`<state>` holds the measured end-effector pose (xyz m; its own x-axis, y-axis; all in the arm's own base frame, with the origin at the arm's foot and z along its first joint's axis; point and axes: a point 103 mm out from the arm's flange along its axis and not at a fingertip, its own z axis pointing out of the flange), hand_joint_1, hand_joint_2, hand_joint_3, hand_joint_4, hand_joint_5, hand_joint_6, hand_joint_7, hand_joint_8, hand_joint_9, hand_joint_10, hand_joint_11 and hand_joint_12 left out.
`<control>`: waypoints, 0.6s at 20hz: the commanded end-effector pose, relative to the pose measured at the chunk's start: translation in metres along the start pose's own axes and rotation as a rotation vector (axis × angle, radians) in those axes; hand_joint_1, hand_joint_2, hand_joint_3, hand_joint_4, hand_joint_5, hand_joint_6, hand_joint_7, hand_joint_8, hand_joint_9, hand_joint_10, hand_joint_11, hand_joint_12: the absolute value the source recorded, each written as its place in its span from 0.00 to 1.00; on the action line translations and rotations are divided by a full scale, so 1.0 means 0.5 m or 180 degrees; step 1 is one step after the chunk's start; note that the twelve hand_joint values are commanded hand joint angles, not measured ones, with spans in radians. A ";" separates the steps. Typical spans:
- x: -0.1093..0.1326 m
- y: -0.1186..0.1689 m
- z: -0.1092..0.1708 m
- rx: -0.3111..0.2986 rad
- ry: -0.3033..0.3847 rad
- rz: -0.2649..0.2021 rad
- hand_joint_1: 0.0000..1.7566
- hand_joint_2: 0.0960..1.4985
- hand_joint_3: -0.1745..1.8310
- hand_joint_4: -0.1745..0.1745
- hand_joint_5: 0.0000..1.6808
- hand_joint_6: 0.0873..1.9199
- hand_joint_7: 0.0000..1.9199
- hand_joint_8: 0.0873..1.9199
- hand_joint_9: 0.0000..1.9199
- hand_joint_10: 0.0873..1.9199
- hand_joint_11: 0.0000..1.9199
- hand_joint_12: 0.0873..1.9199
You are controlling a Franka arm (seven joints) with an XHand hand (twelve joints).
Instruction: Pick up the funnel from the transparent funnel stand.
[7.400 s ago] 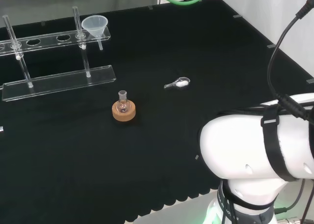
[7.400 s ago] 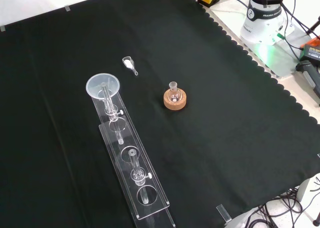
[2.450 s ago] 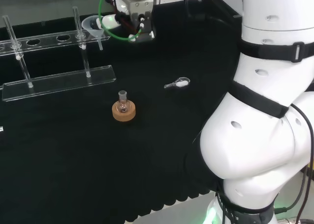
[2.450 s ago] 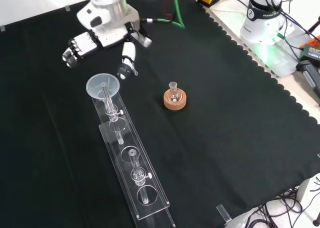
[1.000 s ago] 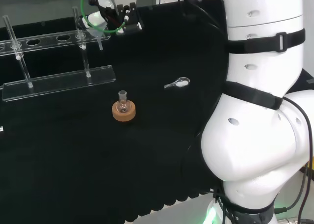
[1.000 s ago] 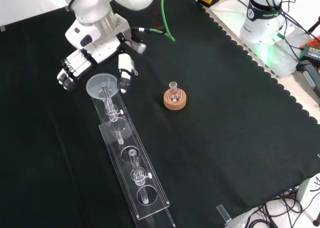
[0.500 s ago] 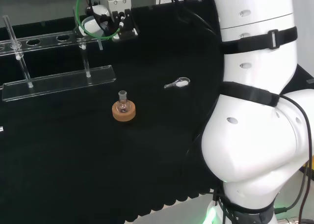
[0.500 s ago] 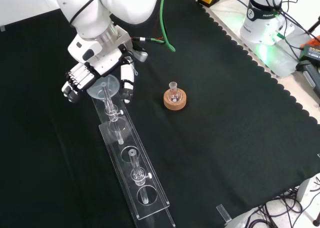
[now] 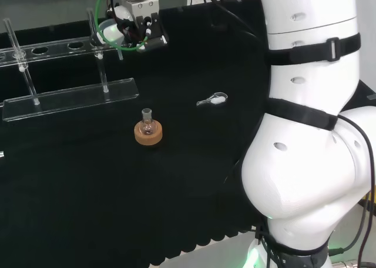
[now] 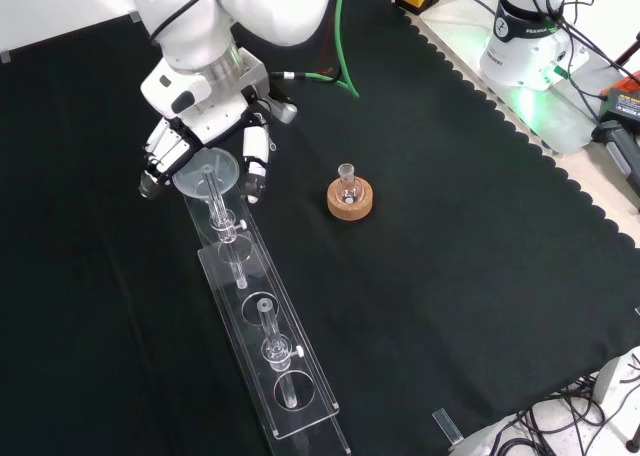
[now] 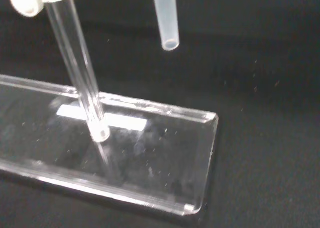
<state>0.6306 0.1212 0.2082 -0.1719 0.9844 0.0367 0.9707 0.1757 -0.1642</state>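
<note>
**Kid:** Where is the funnel?

**Helper:** The clear plastic cone-shaped funnel (image 10: 205, 172) sits in the end hole of the see-through plastic funnel stand (image 10: 262, 328). In the front view that end is the one farthest from the camera. In the wrist view, the funnel's thin tube (image 11: 166, 19) hangs above the cloth, just past the long far edge of the stand's flat bottom plate (image 11: 150, 158).

**Kid:** What is the hand doing?

**Helper:** The black and white robot hand (image 10: 205, 126) is right at the funnel's bowl. The fingers (image 10: 160, 166) curl on one side of the rim and the thumb (image 10: 254, 161) is on the other. I cannot tell if they touch it.

**Kid:** What else is there?

**Helper:** A small round glass flask (image 10: 348, 183) stands on a brown cork ring (image 10: 350, 200), near the stand. A little clear scoop with white powder (image 9: 213, 100) lies on the black cloth (image 10: 450, 266).
</note>
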 end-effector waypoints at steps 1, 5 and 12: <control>-0.009 0.003 -0.006 -0.0242 -0.0217 0.0045 0.13 0.48 0.15 0.06 0.21 0.00 0.16 0.49 0.41 0.49 0.45 0.61; -0.015 0.011 -0.003 -0.0250 -0.0327 0.0041 0.17 0.48 0.17 0.00 0.30 0.00 0.23 0.60 0.49 0.57 0.60 0.56; -0.032 0.023 0.009 -0.0348 -0.0477 0.0098 0.24 0.50 0.21 0.00 0.27 0.59 0.37 0.82 0.60 0.73 0.74 0.63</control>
<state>0.6405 0.1119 0.2067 -0.1647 0.9824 -0.0885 0.9850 0.1591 -0.0663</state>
